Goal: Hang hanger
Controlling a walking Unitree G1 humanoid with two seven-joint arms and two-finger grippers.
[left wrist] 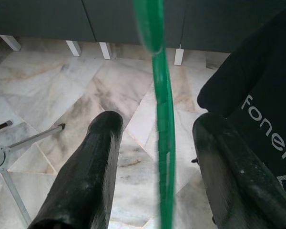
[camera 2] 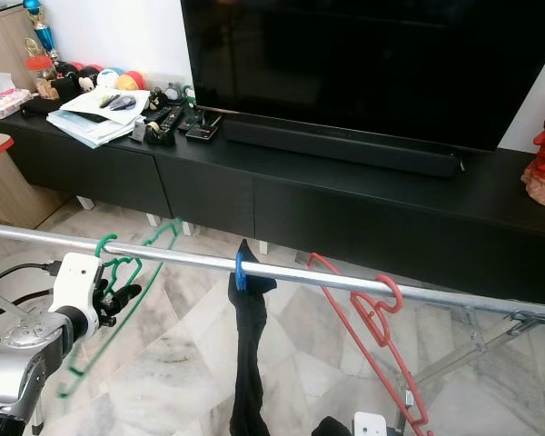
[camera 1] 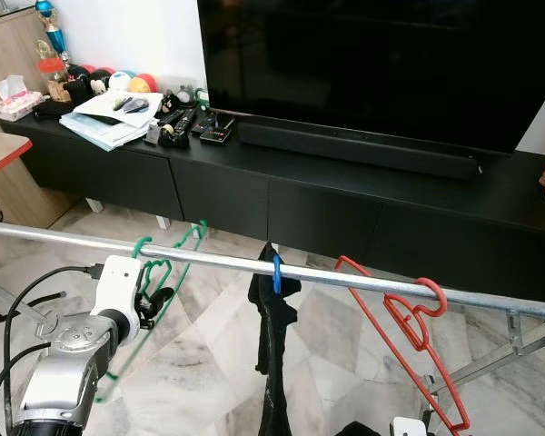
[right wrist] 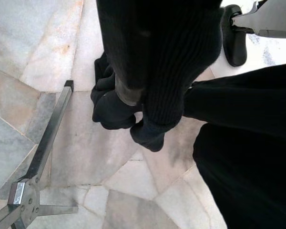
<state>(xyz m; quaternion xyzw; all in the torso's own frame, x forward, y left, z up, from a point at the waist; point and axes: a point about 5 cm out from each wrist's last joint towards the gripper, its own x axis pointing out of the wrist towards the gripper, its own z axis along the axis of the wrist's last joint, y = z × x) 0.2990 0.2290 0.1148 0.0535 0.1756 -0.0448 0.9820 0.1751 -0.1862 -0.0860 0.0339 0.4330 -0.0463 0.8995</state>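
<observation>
Three hangers on one rail: that is what I read from the head cameras, with the rail as my reference for everything below.
TV cabinet [camera 1: 254,191]: long, black, well behind the rail, carrying a large dark screen [camera 1: 372,64] and a soundbar.
Floor [camera 1: 200,363]: pale marble tiles under the rail.
Rail [camera 1: 209,256]: bare metal tube running across the view from left to right, dropping slightly toward the right.
Black garment [camera 1: 272,345]: hanging straight down from the middle of the rail, held there by a blue hanger [camera 1: 276,271].
Red hanger [camera 1: 409,341]: hooked over the rail right of the garment, its body slanting down and to the right.
Green hanger [camera 1: 154,282]: hook over the rail left of the garment, body hanging below and behind the tube.
Left gripper [left wrist: 155,143]: raised just under the rail; I see its fingers [left wrist: 93,176] spread apart with the green hanger's wire running between them, touching neither.
Right gripper: low beneath the rail beside the garment; I cannot tell whether its fingers are apart or together.
</observation>
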